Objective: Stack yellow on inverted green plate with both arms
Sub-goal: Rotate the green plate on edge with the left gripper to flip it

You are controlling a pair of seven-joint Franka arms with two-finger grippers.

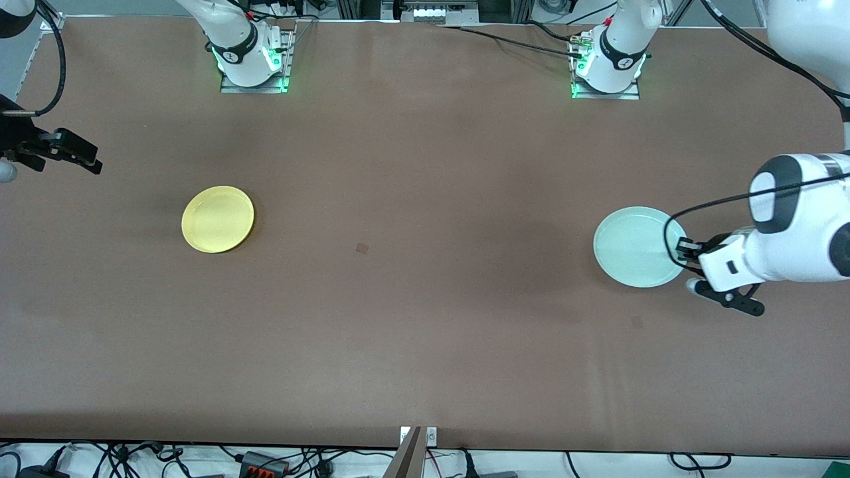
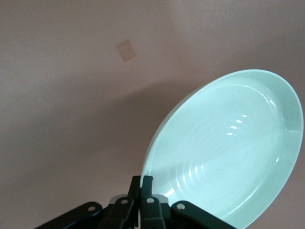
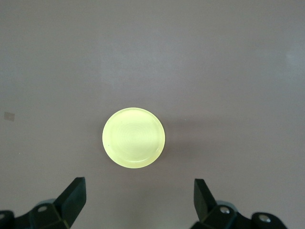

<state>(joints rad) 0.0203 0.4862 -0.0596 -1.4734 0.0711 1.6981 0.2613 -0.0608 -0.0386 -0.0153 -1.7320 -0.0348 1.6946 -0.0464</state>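
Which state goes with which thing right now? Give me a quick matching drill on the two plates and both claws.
Things:
1. yellow plate
2. green plate
3. left claw
4. right claw

States:
a. open, up in the air at the right arm's end of the table
b. tilted, hollow side showing, gripped at its rim
c. lying flat on the table, untouched
d. shut on a plate's rim

Pairs: 1-c, 2-b, 3-d, 4-a
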